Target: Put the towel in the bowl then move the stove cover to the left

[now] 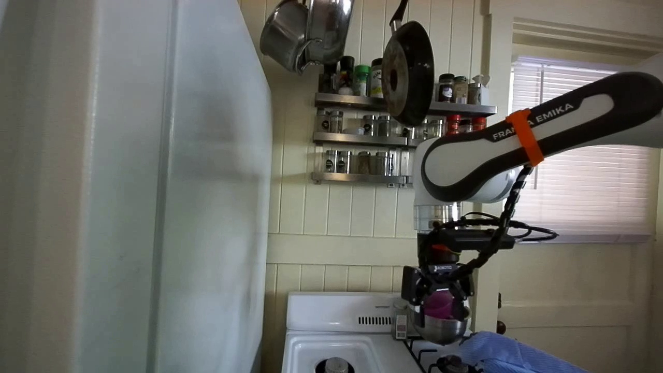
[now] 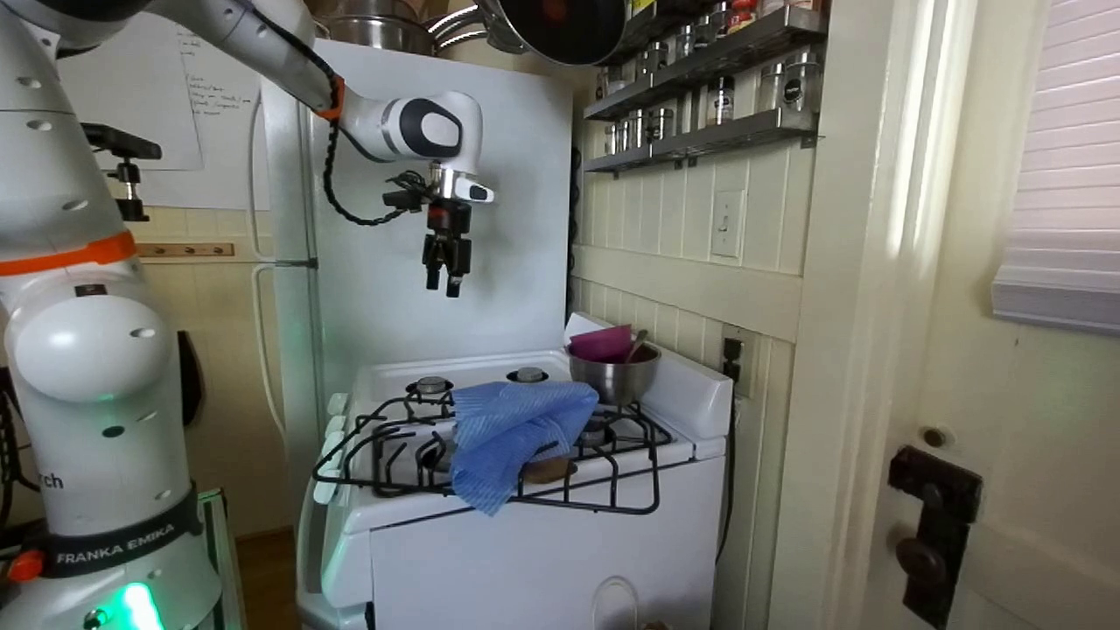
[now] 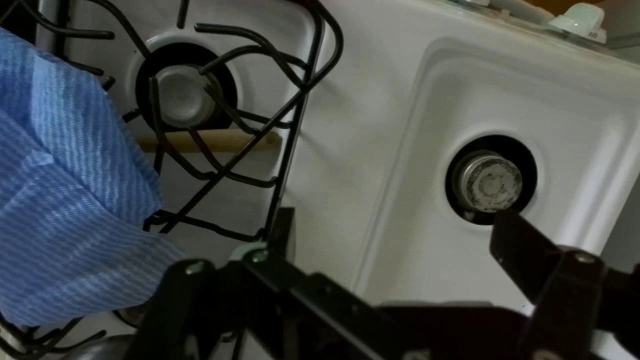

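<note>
In an exterior view, the towel (image 1: 510, 353) lies low, right of the gripper (image 1: 439, 316). In an exterior view, the purple bowl (image 2: 602, 344) tilts inside the pot (image 2: 615, 383). Wrist view: jaws wide apart, the towel left of them across the grate (image 3: 304, 89).

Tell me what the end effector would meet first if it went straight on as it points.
Pointing down, the end effector would probably meet the white stovetop first, though depth is unclear and it might clip the black grate.

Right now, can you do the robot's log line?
Claw: open, empty; towel: draped over stove grates; purple bowl: tilted in steel pot; not done: towel into bowl
</note>
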Controlling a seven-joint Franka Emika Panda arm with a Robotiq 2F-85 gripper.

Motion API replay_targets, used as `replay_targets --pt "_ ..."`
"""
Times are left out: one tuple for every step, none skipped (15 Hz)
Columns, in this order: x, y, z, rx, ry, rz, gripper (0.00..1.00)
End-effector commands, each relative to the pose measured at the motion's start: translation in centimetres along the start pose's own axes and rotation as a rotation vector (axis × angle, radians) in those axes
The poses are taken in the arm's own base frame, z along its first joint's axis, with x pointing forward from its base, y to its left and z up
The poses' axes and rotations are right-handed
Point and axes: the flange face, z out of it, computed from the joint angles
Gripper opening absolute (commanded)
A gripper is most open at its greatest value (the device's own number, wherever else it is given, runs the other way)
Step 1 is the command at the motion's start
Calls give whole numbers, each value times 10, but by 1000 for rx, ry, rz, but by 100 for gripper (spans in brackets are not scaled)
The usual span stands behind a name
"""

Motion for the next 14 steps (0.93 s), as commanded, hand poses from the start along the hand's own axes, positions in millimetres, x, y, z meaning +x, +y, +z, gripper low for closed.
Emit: replay_targets --pt "-26 48 6 1 40 -4 100" --pt "-31 62 7 0 44 -5 100" --pt "-35 78 9 5 52 -30 100" --pt "-39 95 8 16 70 -68 100" --pt "-41 111 11 34 99 -111 100" --pt "-44 129 9 68 149 -147 100" --pt "-45 146 11 95 190 -167 100" --pt "-47 164 10 131 230 -177 100" --pt "-49 181 12 158 252 -180 100" --pt "-50 197 15 194 274 -183 100" --pt "-50 213 18 257 303 -173 100" --pt "-41 196 10 178 246 -163 100" --pt "-44 210 13 214 264 -164 100" --pt "-46 218 15 231 273 -163 100"
